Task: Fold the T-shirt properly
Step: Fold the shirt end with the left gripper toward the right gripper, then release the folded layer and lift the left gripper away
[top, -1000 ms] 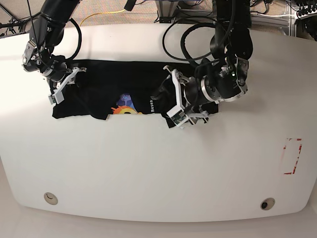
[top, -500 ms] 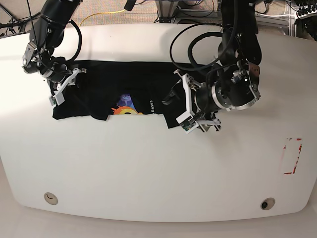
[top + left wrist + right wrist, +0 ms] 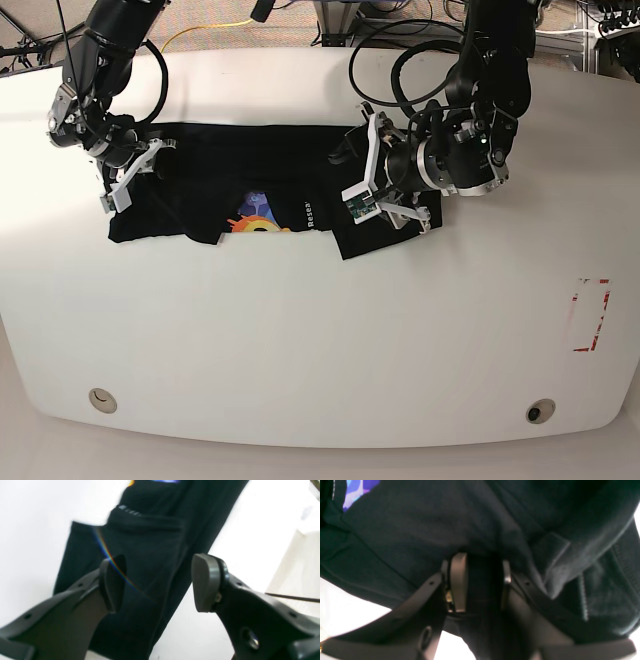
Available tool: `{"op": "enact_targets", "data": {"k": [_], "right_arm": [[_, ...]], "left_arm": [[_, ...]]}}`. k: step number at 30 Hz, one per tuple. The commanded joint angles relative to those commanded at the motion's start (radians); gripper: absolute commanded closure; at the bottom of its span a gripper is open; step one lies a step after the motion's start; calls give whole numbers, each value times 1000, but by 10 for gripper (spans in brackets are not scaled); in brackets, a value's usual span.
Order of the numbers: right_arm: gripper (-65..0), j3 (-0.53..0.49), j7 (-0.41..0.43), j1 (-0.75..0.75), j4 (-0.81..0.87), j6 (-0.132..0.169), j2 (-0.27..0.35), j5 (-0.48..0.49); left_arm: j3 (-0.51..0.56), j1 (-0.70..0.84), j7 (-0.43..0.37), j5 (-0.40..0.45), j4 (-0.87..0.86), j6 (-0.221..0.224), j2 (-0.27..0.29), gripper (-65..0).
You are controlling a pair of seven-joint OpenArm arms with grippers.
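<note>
The black T-shirt [image 3: 270,160] stretches lengthwise left-right on the table [image 3: 300,340], left gripper [image 3: 158,583] fingers apart, right gripper [image 3: 483,582] fingers' grip unclear

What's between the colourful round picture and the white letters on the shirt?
Only black cloth of the T-shirt lies between the orange-and-blue print and white lettering, seen in the base view.

Matt black cloth T-shirt [image 3: 290,165], softly creased; smooth white table [image 3: 300,340]
</note>
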Motion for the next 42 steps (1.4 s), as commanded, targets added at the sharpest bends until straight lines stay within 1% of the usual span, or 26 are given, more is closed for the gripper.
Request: {"op": "enact_targets", "data": {"k": [2, 3, 5, 7, 10, 14, 19, 21, 23, 25, 26, 28, 29, 32, 37, 40, 42], "right_arm": [[-166, 0, 0, 0, -2, 0, 0, 0], [-166, 0, 0, 0, -2, 0, 0, 0], [-166, 0, 0, 0, -2, 0, 0, 0], [-166, -2, 0, 0, -3, 0, -2, 0], [-166, -2, 0, 0, -2, 0, -2, 0], [-166, 3, 0, -5, -3, 0, -2, -5], [-166, 3, 0, -6, -3, 0, -2, 0], [-166, 3, 0, -6, -3, 0, -2, 0], [-166, 3, 0, -6, -3, 0, -2, 0], [-166, 3, 0, -6, -3, 0, -2, 0], [-166, 3, 0, -6, -3, 0, -2, 0], [-166, 3, 0, -6, -3, 0, -2, 0], [-166, 3, 0, -6, -3, 0, -2, 0], [-166, 3, 0, -6, -3, 0, -2, 0], [-166, 3, 0, -8, -3, 0, -2, 0], [-166, 3, 0, -8, -3, 0, -2, 0], [-166, 3, 0, -8, -3, 0, -2, 0]], "left_arm": [[52, 0, 0, 66, -23, 0, 15, -389], [83, -2, 0, 112, -48, 0, 25, -389], [112, -6, -2, 169, -83, 0, 43, -389], [144, -29, -23, 215, -121, 0, 57, -389], [175, -41, -52, 252, -163, 0, 63, -386], [180, -41, -89, 285, -176, 0, 63, -385], [183, -43, -100, 334, -178, 0, 64, -381], [187, -43, -103, 345, -178, 0, 64, -343], [187, -43, -104, 344, -178, 0, 64, -271], [184, -43, -104, 344, -175, 0, 64, -158], [181, -43, -104, 344, -175, 0, 64, -114], [180, -43, -106, 344, -176, 0, 64, -44], [180, -43, -107, 344, -176, 0, 64, -26], [178, -40, -130, 345, -175, 0, 64, -22], [114, -37, -137, 342, -169, 0, 72, 0], [112, -32, -132, 342, -115, 0, 81, 0], [115, 2, -132, 342, -71, 0, 83, 0]]}}
